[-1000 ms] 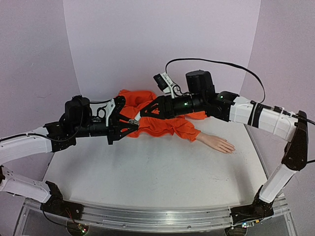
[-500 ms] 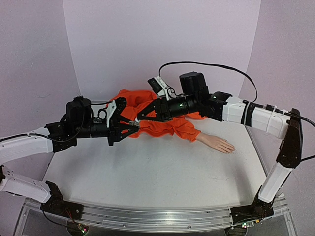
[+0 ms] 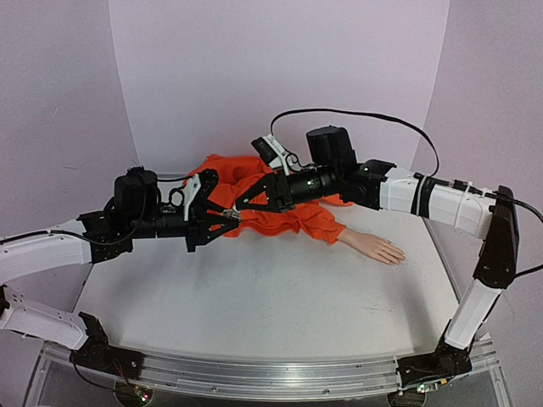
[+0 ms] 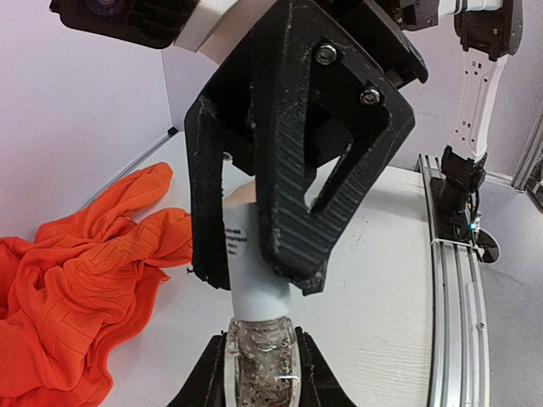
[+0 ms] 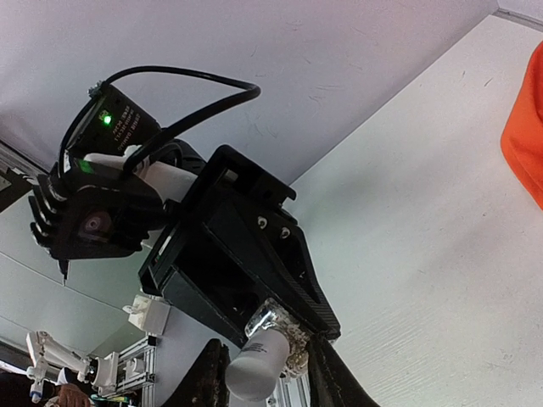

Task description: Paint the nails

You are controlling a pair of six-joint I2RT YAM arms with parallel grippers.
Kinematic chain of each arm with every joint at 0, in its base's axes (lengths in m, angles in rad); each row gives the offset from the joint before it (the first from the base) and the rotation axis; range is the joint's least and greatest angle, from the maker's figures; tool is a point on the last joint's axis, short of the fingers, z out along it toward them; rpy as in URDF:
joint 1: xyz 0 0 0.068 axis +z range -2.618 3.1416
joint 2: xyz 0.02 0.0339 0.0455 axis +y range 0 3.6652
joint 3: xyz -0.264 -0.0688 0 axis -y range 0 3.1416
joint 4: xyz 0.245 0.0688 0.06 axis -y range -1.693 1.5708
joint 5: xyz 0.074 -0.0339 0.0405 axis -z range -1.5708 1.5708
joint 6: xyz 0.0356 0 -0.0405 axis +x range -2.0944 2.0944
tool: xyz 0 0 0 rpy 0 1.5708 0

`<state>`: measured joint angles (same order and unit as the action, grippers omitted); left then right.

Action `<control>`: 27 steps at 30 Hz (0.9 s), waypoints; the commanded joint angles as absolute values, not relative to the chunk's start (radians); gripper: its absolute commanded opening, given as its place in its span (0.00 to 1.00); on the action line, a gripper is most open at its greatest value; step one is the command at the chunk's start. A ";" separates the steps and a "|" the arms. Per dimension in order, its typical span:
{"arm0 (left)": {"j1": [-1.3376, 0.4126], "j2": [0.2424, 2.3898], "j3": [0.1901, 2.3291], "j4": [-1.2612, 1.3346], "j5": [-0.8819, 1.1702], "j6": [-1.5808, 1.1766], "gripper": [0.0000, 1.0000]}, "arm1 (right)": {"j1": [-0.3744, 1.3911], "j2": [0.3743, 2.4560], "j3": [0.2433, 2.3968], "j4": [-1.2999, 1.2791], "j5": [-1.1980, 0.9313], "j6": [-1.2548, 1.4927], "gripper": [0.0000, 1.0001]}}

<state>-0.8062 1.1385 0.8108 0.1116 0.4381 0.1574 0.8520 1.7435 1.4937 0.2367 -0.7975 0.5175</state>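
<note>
While the left claw (image 4: 261, 387) clamps the clear bottle (image 4: 261, 360), the right claw (image 5: 263, 373) straddles its white cap (image 4: 246, 281), and I cannot tell whether it grips. The nails (image 3: 397, 254) lie at four o'clock.

There's the mannequin hand (image 3: 374, 247), pale peach and life-size, lying low and flat on the table (image 3: 254, 297). It pokes out of the cuff of the orange sleeve (image 3: 310, 222), just to that sleeve's right. The slim fingers are stretched out close together, pointing away from the sleeve. The nails (image 3: 398, 256) sit at the fingertips farthest from the sleeve, too tiny from above to tell their colour.
</note>
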 commanded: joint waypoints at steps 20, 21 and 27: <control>-0.812 1.138 0.811 0.153 0.412 0.161 0.00 | 0.855 1.683 1.495 0.298 -0.767 0.482 0.00; -0.811 1.140 0.810 0.152 0.412 0.162 0.00 | 0.855 1.678 1.493 0.298 -0.765 0.480 0.00; -0.811 1.158 0.808 0.149 0.414 0.163 0.00 | 0.854 1.663 1.487 0.302 -0.765 0.482 0.00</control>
<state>-0.8070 1.1484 0.8089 0.1120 0.4221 0.1574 0.8513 1.7317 1.4895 0.2539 -0.7551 0.4957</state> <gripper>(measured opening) 0.218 0.164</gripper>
